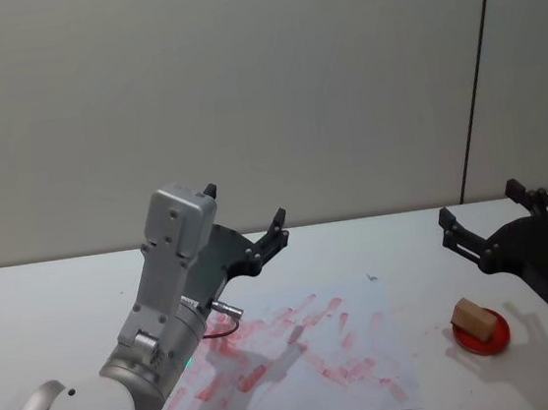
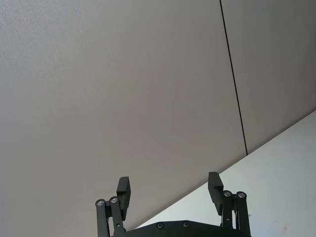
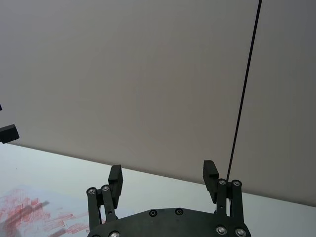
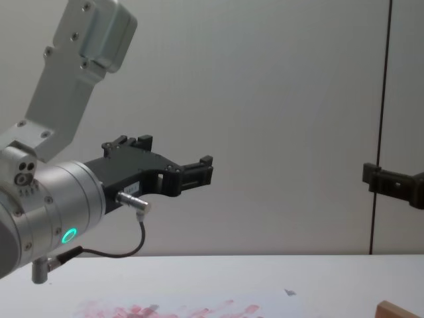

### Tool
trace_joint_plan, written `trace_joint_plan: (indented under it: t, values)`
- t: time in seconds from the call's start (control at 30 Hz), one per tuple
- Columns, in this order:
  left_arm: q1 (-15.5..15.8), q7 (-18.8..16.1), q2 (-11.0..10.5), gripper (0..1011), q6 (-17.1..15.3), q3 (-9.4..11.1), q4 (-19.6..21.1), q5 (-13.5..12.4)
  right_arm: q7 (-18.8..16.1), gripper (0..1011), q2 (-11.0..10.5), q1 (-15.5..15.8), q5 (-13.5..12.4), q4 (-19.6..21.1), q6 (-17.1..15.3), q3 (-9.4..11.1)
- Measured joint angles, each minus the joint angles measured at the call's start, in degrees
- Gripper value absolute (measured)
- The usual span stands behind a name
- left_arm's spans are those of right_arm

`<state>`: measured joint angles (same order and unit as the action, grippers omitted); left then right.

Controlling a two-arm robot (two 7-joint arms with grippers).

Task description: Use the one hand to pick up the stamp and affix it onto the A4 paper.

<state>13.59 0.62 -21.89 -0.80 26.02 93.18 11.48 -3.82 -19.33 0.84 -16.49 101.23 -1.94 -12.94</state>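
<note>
1. The right gripper (image 1: 480, 203) hangs in the air over the right side of the counter (image 1: 47, 300). Its jaws are spread wide apart with nothing between them. Its own wrist view (image 3: 163, 173) shows the same, both fingers wide with bare wall behind them.
2. The stamp (image 1: 474, 320), a small tan wooden block, sits on a round red pad (image 1: 497, 341) on the right of the counter. It is below the right gripper and on the near side of it, and I see a clear gap between the two with no contact. In the chest view only a corner of the stamp (image 4: 397, 310) shows, at the lower right edge.
3. The paper (image 1: 364, 299) lies flat mid-counter, left of the red pad and apart from it. Red and pink smudges cover its left and middle. The far right corner is mostly clean white.
4. The left gripper (image 1: 244, 206) is raised over the far left part of the paper, off the sheet, and points forward and to the right. Its jaws are apart and empty, as its wrist view (image 2: 168, 185) also shows. I see a green light glowing on that arm in the chest view.
5. In the chest view both grippers are high above the counter and well apart from each other.
6. A plain grey wall (image 1: 239, 70) stands behind, with a dark vertical seam on its right part.
</note>
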Motion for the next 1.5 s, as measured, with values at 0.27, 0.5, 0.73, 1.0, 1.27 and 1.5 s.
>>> trace_joint_plan:
  t: [0.27, 0.5, 0.73, 1.0, 1.27, 1.5]
  values:
    - [0.00, 0.00, 0.00, 1001, 0.00, 0.00, 0.00, 0.00, -0.01, 1001, 0.00, 0.00, 0.02, 0.00, 0.00, 0.00]
    - [0.00, 0.00, 0.00, 1001, 0.00, 0.00, 0.00, 0.00, -0.01, 1001, 0.00, 0.00, 0.03, 0.00, 0.00, 0.00]
    - [0.00, 0.00, 0.00, 1001, 0.00, 0.00, 0.00, 0.00, -0.01, 1001, 0.00, 0.00, 0.03, 0.00, 0.00, 0.00]
    - [0.00, 0.00, 0.00, 1001, 0.00, 0.00, 0.00, 0.00, -0.01, 1000, 0.00, -0.01, 0.03, 0.00, -0.01, 0.00]
    - [0.00, 0.00, 0.00, 1001, 0.00, 0.00, 0.00, 0.00, -0.01, 1001, 0.00, -0.01, 0.03, 0.00, -0.01, 0.00]
    - [0.00, 0.00, 0.00, 1002, 0.00, 0.00, 0.00, 0.00, -0.06, 1001, -0.01, -0.01, 0.03, -0.01, -0.03, 0.04]
